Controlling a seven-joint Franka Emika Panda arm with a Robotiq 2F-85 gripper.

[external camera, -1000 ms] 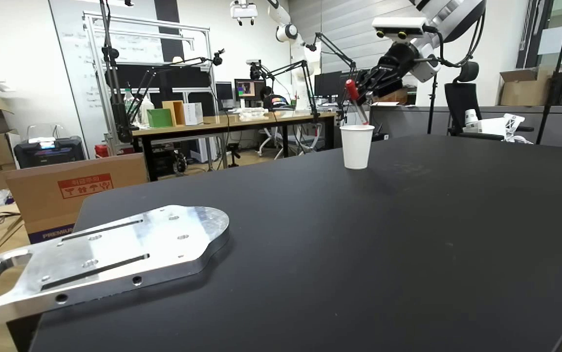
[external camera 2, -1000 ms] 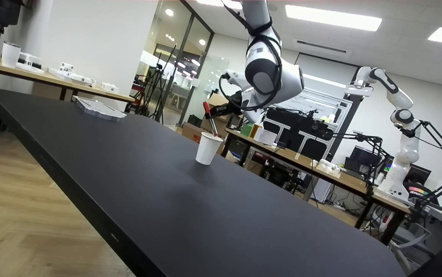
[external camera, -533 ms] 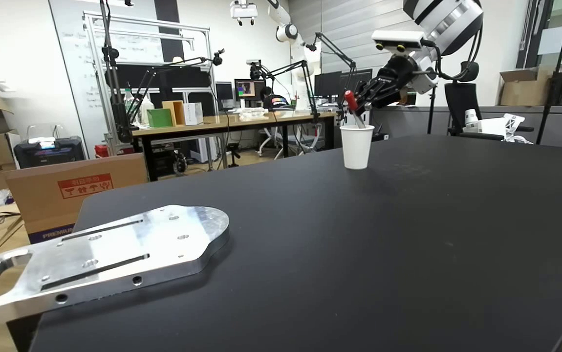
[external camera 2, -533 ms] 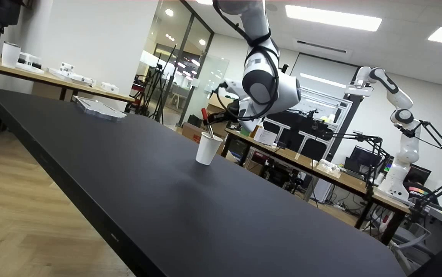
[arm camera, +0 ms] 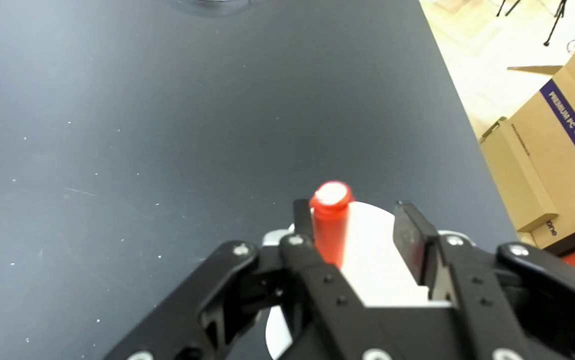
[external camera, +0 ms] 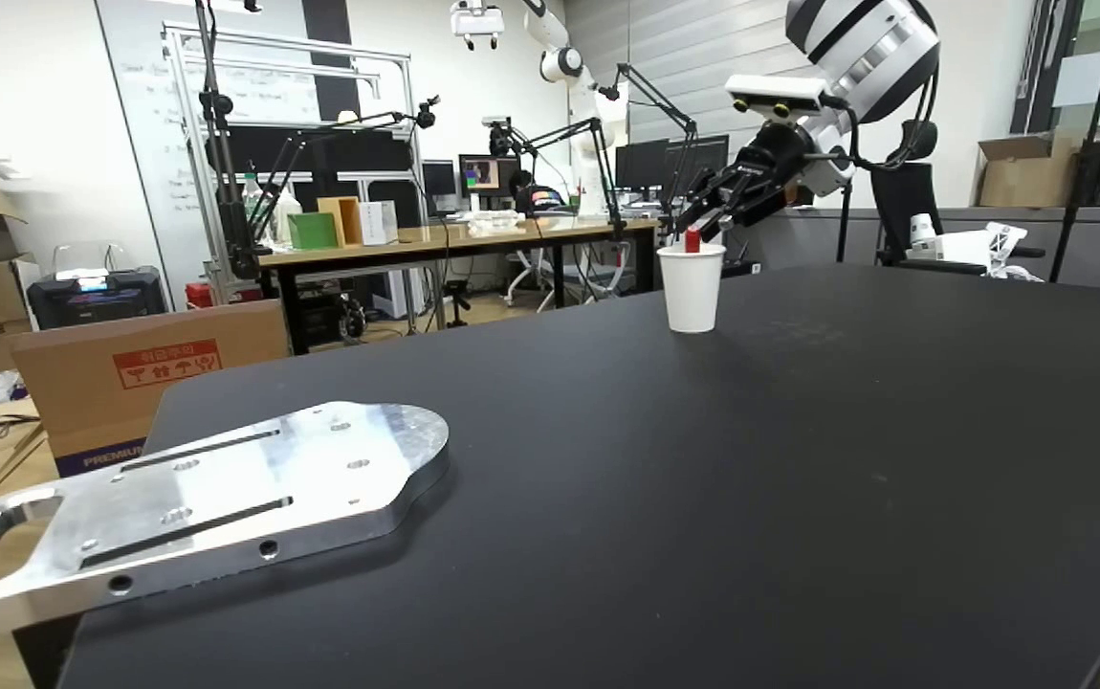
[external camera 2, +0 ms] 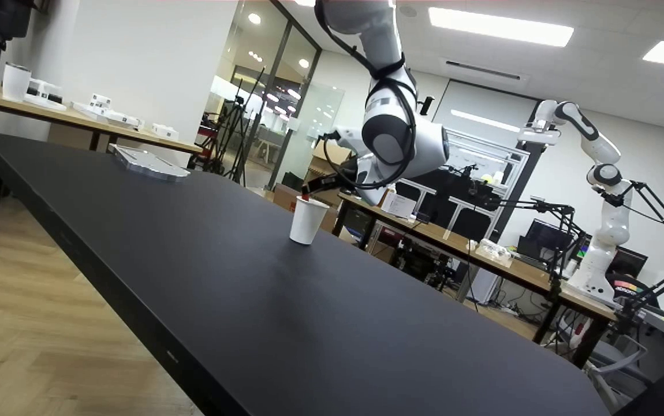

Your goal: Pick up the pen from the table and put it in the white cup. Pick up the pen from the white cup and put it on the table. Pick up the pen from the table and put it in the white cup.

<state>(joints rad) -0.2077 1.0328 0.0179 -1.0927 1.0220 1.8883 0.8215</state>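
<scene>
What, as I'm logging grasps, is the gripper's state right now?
Gripper: open, jaws apart, holding nothing; the pen sits in the white cup, its red end showing above the rim.

Robotics lab, background robot arm (external camera 2: pixel 615 216), workbench (external camera: pixel 421 238), computer monitors (external camera: pixel 644 166)

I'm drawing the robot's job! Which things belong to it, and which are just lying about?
For the job:
white cup
red pen, poking out of the cup
black table, under the cup
tool, open

Just lying about:
shiny metal plate, on the table
cardboard box, off the table
green block, farther back
</scene>
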